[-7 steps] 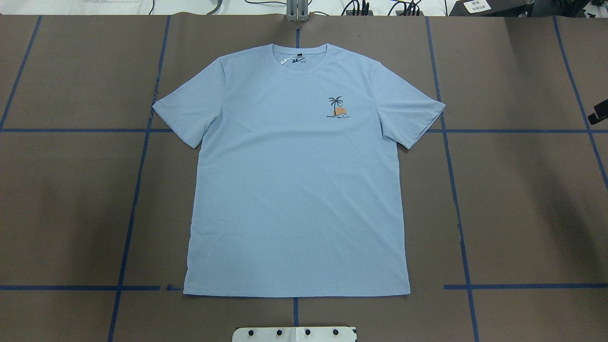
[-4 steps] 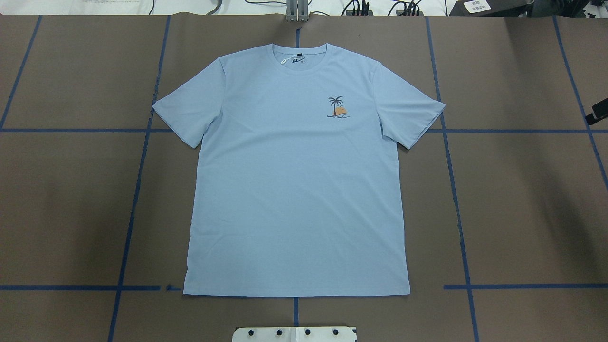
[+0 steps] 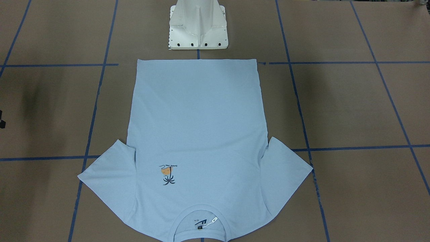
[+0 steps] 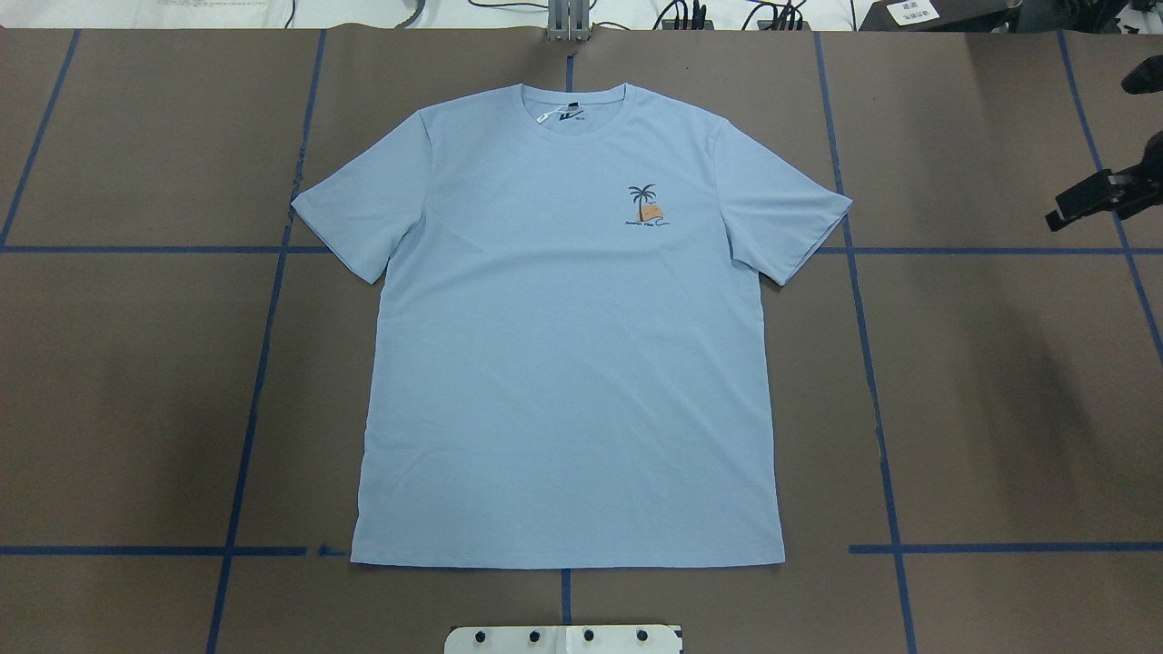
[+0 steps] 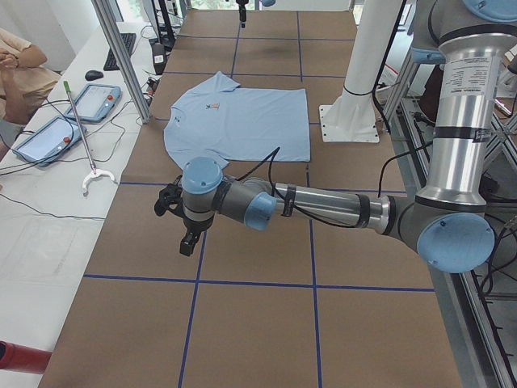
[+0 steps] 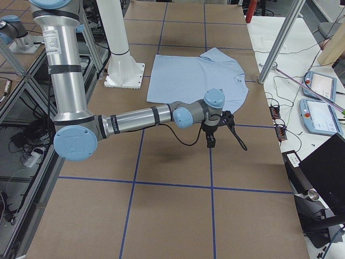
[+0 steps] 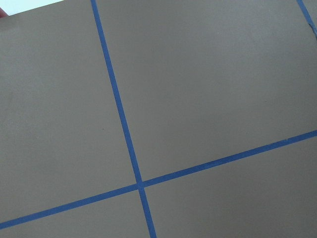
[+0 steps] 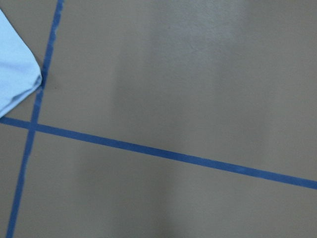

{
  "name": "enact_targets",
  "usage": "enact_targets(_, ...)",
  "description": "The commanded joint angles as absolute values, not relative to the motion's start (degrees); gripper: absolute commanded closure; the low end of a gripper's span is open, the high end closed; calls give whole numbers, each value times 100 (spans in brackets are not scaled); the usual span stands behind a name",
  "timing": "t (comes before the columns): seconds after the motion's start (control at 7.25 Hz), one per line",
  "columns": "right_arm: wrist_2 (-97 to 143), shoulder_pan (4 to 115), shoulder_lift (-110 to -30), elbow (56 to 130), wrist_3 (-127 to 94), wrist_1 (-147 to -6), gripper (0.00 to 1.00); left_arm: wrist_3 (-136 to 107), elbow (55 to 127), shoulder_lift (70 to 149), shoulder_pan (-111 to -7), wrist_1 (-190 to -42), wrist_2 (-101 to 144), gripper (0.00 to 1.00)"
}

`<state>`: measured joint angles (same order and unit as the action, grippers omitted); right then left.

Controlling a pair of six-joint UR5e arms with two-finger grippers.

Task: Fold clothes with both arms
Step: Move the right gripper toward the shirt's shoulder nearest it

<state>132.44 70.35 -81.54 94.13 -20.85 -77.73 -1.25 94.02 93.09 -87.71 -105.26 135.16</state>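
1. pale blue shirt [image 6: 197, 78] lies flat and face up on the brown table [image 6: 161, 226] in the right-end view. its hem [image 6: 153, 81] is toward the white base [image 6: 125, 73] and its collar [image 6: 240, 77] toward the operators' side. the near right arm [image 6: 135, 116] stretches low across the table. the right gripper [image 6: 227, 144] hangs over bare table near a sleeve [image 6: 233, 104], off the cloth, its two fingers splayed wide with nothing between them.
2. left-end view: the near left arm [image 5: 323, 208] reaches out over bare table, well apart from the shirt. the left gripper [image 5: 182, 233] points down, and i cannot tell how its jaws stand from here.
3. overhead view: the shirt is spread in the middle of the table, sleeves out, unfolded. the palm print [image 4: 647, 207] is on the chest and a dark label [image 4: 570, 115] sits inside the collar. blue tape [image 4: 136, 248] lines run around it. black parts of the right gripper poke in at the right edge, clear of the sleeve.
4. front view: the hem lies just short of the base, not touching it, and the collar is at the near edge. a sliver of black shows at the left edge.
5. left wrist view: brown table and a tape cross fill the frame.
6. right wrist view: a sleeve corner sits at the left edge, touching a tape line. the rest is table and tape.
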Motion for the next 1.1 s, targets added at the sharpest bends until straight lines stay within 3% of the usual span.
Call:
enact_targets(0.0, 13158, 6488, -7439, 8740, -3569, -6878, 0, -132, 9422, 9308, -8771, -10529, 13509, 0)
enact_targets(0.41, 12149, 5794, -6953, 7973, -5245, -5733, 0, -141, 9483, 9273, -8763, -10538, 13526, 0)
enact_targets(0.97, 11824, 5495, -6495, 7393, -5282, -5704, 1, -105, 9448, 9264, -8754, -10547, 13518, 0)
